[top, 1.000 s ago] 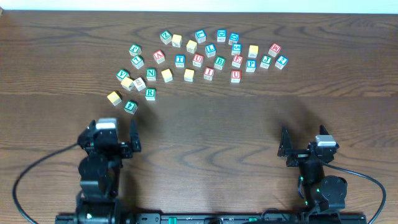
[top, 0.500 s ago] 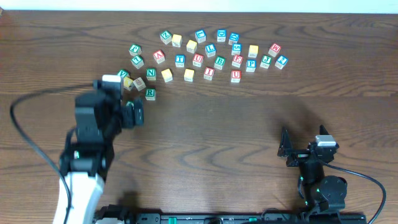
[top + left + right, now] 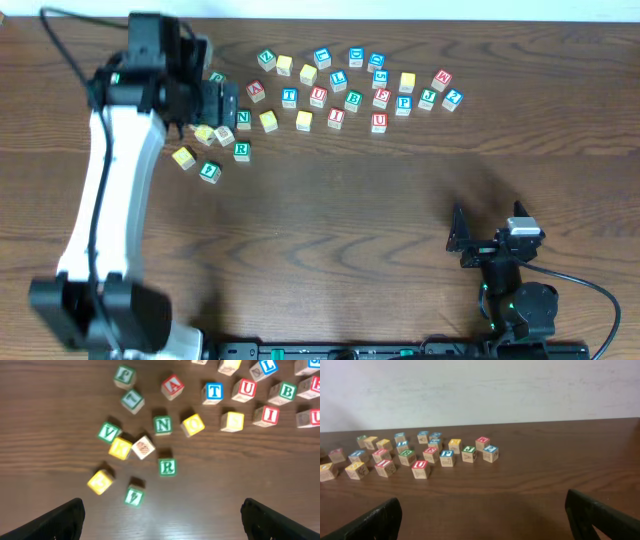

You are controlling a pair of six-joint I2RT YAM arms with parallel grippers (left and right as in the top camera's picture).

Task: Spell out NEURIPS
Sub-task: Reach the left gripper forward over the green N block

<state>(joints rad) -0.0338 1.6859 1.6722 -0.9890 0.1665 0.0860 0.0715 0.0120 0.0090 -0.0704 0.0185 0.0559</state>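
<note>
cubes (image 3: 318,96) scattered far-mid on desk (image 3: 350,220), letter faces up, tilts mixed. green n (image 3: 162,424) just behind green r (image 3: 167,467), both read upright. left hand (image 3: 218,103) spread above them; right hand (image 3: 488,235) spread, nr front edge.

We saw green N (image 3: 162,424), green R (image 3: 167,467) at its six o'clock; red U (image 3: 318,96), red I (image 3: 336,117), red E (image 3: 381,98), blue P (image 3: 403,103) lay toward three o'clock.
</note>
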